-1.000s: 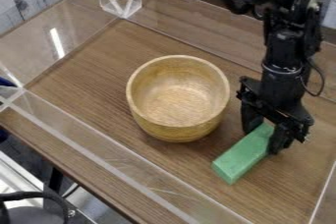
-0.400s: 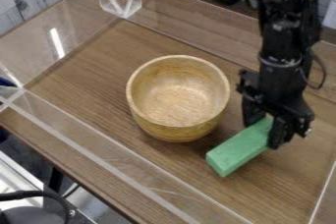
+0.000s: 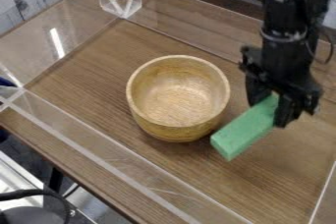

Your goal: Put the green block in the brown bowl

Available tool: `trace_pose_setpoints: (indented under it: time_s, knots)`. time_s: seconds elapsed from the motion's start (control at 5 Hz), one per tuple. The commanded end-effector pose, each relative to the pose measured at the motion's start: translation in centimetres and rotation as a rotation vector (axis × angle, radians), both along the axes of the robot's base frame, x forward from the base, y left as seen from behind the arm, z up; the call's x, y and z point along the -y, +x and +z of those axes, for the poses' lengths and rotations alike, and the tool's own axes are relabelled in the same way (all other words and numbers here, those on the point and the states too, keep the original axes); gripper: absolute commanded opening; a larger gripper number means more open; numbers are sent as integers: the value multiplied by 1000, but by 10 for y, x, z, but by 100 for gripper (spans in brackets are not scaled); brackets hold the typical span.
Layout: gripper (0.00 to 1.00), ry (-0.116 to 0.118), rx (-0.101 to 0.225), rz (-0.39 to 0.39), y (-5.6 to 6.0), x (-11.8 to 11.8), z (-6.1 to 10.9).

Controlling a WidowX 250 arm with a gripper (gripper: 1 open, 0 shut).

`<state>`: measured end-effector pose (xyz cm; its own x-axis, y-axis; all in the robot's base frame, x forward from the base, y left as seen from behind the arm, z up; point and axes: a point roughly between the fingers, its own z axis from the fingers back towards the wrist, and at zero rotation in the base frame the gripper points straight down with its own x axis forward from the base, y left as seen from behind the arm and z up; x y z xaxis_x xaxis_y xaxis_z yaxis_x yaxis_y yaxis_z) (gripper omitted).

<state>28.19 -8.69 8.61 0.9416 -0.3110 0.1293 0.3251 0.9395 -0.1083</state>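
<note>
The green block (image 3: 242,135) hangs tilted to the right of the brown bowl (image 3: 178,96). Its upper end is between the black fingers of my gripper (image 3: 281,114), which is shut on it. The block's lower end points down-left, close to the tabletop and just off the bowl's right wall. The bowl, round and light wood, sits empty in the middle of the table. My arm comes down from the top right.
The wooden tabletop (image 3: 92,66) is fenced by low clear acrylic walls (image 3: 66,120) along the front and left. A small clear bracket (image 3: 120,0) stands at the back left. The tabletop continues to the right of the gripper.
The gripper has risen and shifted slightly back with the green block in it. The block's held end has come up off the table, so it now tilts more steeply.
</note>
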Motion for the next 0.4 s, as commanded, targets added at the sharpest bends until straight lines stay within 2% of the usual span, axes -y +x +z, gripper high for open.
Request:
trace_pose_setpoints:
  time_s: [0.0,0.2]
  knots:
    - [0,-20,100,79,13,-11,37]
    - [0,-17,83,96,11,-30,30]
